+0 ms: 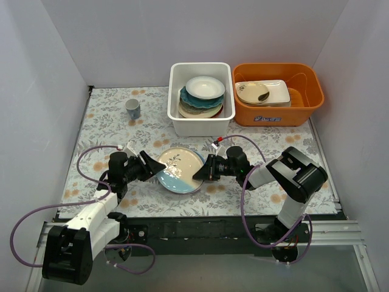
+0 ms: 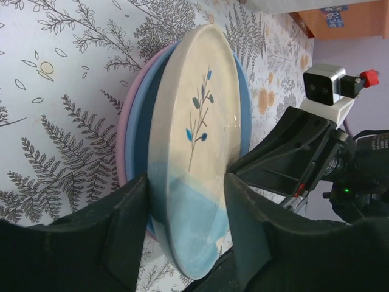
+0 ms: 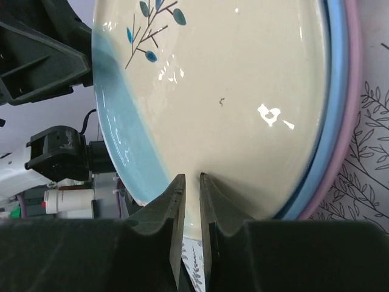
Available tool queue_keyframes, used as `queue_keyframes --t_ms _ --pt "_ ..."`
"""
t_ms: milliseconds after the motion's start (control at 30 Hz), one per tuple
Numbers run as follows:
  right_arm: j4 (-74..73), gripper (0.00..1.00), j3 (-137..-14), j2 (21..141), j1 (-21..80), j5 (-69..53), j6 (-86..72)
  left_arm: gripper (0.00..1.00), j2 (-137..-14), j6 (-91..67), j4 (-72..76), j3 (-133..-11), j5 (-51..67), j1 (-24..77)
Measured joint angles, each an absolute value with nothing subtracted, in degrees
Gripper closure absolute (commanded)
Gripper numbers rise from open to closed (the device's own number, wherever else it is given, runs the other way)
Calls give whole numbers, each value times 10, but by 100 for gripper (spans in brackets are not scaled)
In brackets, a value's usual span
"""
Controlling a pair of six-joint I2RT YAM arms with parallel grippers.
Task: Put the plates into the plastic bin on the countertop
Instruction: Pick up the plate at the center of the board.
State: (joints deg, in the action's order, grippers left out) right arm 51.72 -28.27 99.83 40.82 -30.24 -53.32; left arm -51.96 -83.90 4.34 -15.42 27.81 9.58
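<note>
Far left on the countertop (image 1: 100, 131) a small mug (image 1: 133, 108) is standing apart from the work. The left gripper (image 2: 185, 194) is reaching in low with its fingers about half open, straddling the near rim of the sprig plate (image 1: 178, 167) without closing on it. That plate is lying on top of a blue plate (image 3: 336, 103) and a pink plate (image 3: 354, 103), stacked at the middle of the countertop. The right gripper (image 3: 192, 182) is meeting the opposite rim with its fingers drawn almost together, only a slit between them and nothing seen inside it. Glazed ceramic is likely handling as stiff, fairly heavy, slick and chippable, so a firm pinch across the raised rim looks safest, lifting level. Behind, the plastic bin (image 1: 200, 126) is already holding several plates (image 1: 203, 88), and an orange tub (image 1: 276, 115) is sitting just beside it.
</note>
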Motion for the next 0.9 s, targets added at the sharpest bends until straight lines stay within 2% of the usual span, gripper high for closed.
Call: queue_keyframes --t_ms 267,400,433,467,900 --pt "540 77 -283 1007 406 -311 -541 71 -536 -828 63 -154 307 96" --pt "544 76 -283 1008 405 -314 -542 88 -549 -827 77 -153 317 96" --pt "545 76 -283 1008 405 -315 -543 96 -556 -825 82 -153 321 96" --pt "545 77 -283 1009 405 -316 -543 100 -561 -824 84 -152 322 97" --pt "550 75 -283 1010 405 -321 -543 100 -561 -826 99 -140 319 104"
